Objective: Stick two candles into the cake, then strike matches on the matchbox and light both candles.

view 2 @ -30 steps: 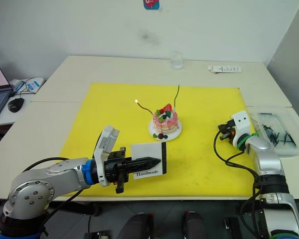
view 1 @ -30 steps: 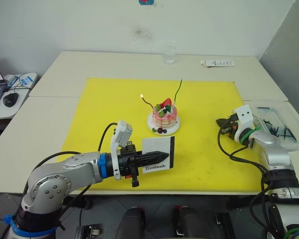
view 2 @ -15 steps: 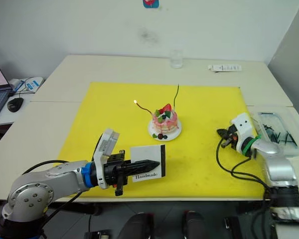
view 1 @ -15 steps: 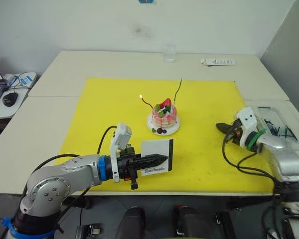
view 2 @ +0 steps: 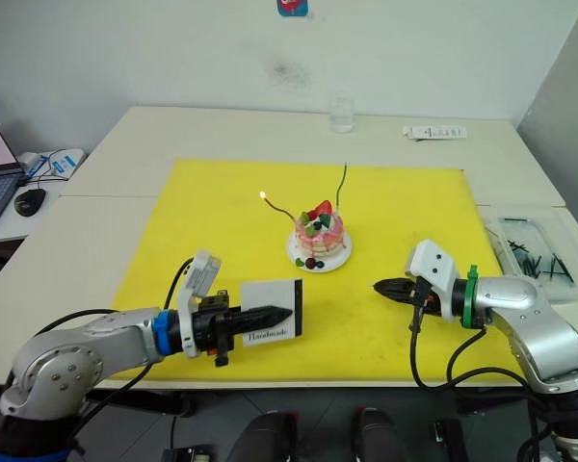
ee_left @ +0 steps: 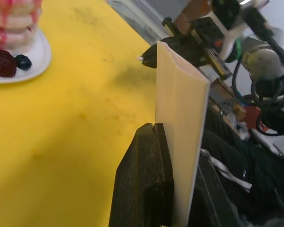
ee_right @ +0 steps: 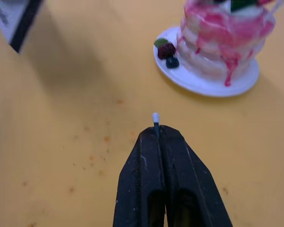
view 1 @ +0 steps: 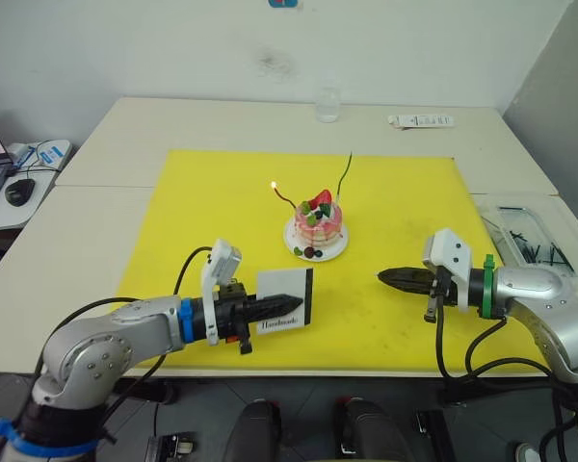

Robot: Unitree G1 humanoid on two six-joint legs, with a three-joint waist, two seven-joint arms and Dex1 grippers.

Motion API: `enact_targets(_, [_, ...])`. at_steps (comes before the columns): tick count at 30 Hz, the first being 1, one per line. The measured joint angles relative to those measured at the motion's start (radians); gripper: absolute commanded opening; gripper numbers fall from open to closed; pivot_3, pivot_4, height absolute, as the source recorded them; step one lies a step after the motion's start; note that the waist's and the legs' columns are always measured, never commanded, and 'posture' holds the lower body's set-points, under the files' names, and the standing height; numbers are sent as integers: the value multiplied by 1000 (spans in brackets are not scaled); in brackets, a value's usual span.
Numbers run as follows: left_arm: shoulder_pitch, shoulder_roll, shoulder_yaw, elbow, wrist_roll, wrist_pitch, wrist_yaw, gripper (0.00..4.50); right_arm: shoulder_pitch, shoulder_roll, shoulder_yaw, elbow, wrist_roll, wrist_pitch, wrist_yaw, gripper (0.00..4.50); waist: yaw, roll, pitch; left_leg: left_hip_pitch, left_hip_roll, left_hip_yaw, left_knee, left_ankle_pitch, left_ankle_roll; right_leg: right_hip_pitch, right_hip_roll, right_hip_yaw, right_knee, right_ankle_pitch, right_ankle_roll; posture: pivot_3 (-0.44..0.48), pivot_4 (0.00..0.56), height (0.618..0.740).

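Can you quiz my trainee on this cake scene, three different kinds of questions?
1. True or false: one candle in the cake is lit.
2. The left claw holds: A) a glass B) the matchbox C) a plate
3. Fill in: the right claw pinches a ___ with a pale tip.

Key: 1 true. 2 B. 3 match.

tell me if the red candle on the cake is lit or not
Lit. A small bright flame glows at the tip of the red candle standing in the cake. The green candle beside it shows no flame.
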State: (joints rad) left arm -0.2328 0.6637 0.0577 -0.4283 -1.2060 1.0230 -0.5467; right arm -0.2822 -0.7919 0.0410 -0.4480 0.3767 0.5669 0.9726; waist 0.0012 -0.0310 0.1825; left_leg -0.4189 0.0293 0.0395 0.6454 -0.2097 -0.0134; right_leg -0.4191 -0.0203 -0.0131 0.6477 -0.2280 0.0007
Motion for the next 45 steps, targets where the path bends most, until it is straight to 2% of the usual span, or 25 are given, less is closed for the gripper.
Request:
enact_targets(2, [-53, -39, -1, 31, -20, 25, 57, 0, -29, -2, 0, -48, 4, 26, -13, 38, 0, 0, 0, 0, 0, 0, 0, 0, 0, 0, 0, 0, 0, 3, 5, 0, 150, 740])
enact_targets(7, [-143, -158, -4, 97, -95, 88, 221, 0, -73, 8, 24, -126, 7, 81, -62, 38, -1, -1, 0, 0, 0, -1, 0, 0, 0, 0, 1, 0, 0, 3, 6, 0, 150, 740])
enact_targets(14, [-169, -233, -12, 122, -130, 114, 300, 0, -99, 6, 70, -133, -55, 43, -88, 38, -1, 0, 0, 0, 0, 0, 0, 0, 0, 0, 1, 0, 1, 3, 6, 0, 150, 740])
enact_targets(22, [-197, -276, -12, 145, -135, 125, 327, 0, -148, 14, 104, -131, -82, 17, -89, 38, -1, -1, 0, 0, 0, -1, 0, 0, 0, 0, 1, 0, 1, 3, 6, 0, 150, 740])
enact_targets(31, [-203, -279, -10, 152, -170, 127, 348, 0, -210, 13, 140, -121, -102, 19, -88, 38, -1, -1, 0, 0, 0, -1, 0, 0, 0, 0, 1, 0, 1, 3, 5, 0, 150, 740])
enact_targets(45, [-211, -270, 9, 165, -185, 126, 359, 0, -203, 7, 137, -113, -110, 29, -84, 38, -1, -1, 0, 0, 0, 0, 0, 0, 0, 0, 1, 0, 1, 3, 5, 0, 150, 740])
